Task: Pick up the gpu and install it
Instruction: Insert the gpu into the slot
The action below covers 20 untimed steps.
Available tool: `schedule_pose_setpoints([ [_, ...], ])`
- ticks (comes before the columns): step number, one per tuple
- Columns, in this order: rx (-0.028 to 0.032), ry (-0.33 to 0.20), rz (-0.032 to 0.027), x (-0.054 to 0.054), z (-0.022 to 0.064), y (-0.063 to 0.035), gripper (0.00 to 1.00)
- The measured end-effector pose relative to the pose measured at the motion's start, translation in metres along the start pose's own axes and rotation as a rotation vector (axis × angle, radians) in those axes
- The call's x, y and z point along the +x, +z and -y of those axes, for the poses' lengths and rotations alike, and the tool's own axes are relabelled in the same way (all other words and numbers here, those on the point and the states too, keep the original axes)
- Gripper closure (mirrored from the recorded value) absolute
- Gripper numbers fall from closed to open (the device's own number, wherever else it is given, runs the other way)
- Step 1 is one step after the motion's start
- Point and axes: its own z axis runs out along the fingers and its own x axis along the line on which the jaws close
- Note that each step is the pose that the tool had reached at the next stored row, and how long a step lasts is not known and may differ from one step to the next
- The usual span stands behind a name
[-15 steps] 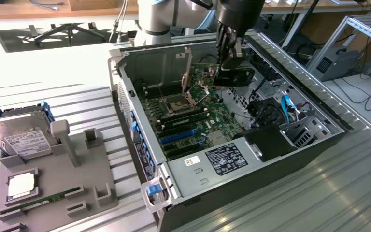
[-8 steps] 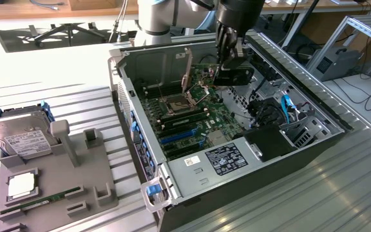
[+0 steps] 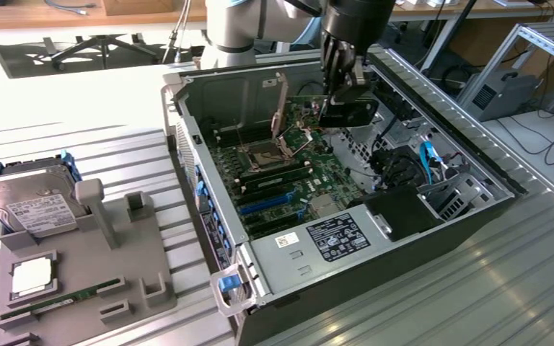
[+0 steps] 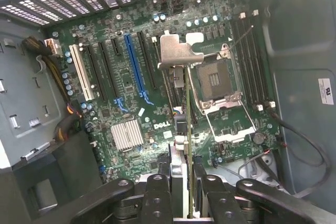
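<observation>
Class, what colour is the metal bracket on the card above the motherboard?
Silver; the bracket shows best in the wrist view.

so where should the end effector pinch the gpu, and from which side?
As held now: end effector pinches the gpu's flat faces at the end away from the silver bracket, from above the motherboard. The card is thin and stands on edge, so only the faces give broad contact; bracket and board-side edge are free.

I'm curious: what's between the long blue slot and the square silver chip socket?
In the wrist view: black slots, then the thin dark card with a silver metal bracket, clamped in the gripper.
</observation>
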Motion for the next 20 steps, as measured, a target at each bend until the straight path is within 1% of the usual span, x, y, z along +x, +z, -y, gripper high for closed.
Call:
schedule_pose_setpoints([
  [20,-0.0029,-0.100,0.0064,0.0000,0.0000,0.0000,0.73],
])
